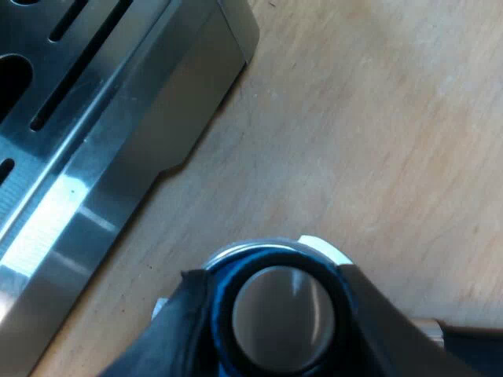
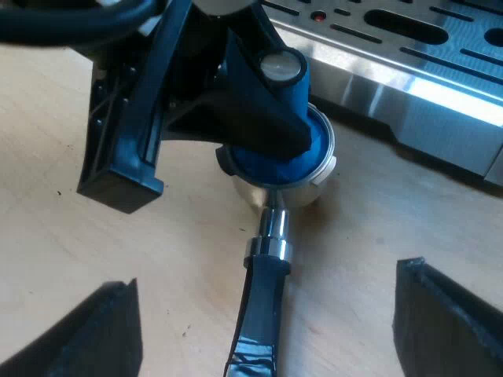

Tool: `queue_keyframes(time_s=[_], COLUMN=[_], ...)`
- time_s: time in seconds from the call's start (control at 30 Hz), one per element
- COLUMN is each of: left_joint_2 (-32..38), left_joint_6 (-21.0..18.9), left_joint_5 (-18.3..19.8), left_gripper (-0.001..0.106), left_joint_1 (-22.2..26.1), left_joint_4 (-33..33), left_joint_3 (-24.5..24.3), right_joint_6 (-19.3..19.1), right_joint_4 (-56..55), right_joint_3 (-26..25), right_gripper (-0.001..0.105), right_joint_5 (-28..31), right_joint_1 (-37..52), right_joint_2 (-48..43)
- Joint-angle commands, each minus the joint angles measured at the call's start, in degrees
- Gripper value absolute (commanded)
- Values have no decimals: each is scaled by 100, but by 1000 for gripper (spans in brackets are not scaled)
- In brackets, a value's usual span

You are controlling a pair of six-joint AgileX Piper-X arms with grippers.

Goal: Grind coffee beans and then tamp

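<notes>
Tamper (image 2: 271, 166) inside metal holder (image 2: 269, 236).

You get bright warm light on the pale wooden table (image 1: 377, 118); white glare sits on the brushed steel machine base (image 1: 71, 212); the blue tamper (image 2: 297, 94) throws soft shadow.

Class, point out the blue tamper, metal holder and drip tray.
blue tamper (image 2: 281, 67), right wrist view, metal top cap.
metal holder (image 2: 261, 314), right wrist view, dark handle.
drip tray (image 1: 134, 149), left wrist view, steel front.
</notes>
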State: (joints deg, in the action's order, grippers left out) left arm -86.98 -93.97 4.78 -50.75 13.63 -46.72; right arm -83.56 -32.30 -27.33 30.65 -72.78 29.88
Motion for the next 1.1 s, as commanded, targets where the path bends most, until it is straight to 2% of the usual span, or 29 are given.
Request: queue_keyframes(time_s=[0.03,0.33,0.5,0.77,1.1], left_joint_2=[-145,-145,-145,1,986], left_joint_6=[-28,-64,-64,-64,-64], left_joint_5=[67,150,361,401,334], left_gripper=[1,1,1,1,1], left_joint_1=[-1,-1,-1,-1,-1], left_joint_4=[318,318,272,248,227], left_joint_3=[252,774,771,705,350], right_joint_6=[-64,-64,-64,-64,-64], right_joint_4=[36,36,36,36,36], right_joint_3=[-14,-14,-14,-14,-14], right_gripper=[67,67,67,67,67], right_joint_5=[0,0,0,0,0], right_joint_1=[20,20,20,20,20], right_joint_2=[-23,-23,-23,-23,-23])
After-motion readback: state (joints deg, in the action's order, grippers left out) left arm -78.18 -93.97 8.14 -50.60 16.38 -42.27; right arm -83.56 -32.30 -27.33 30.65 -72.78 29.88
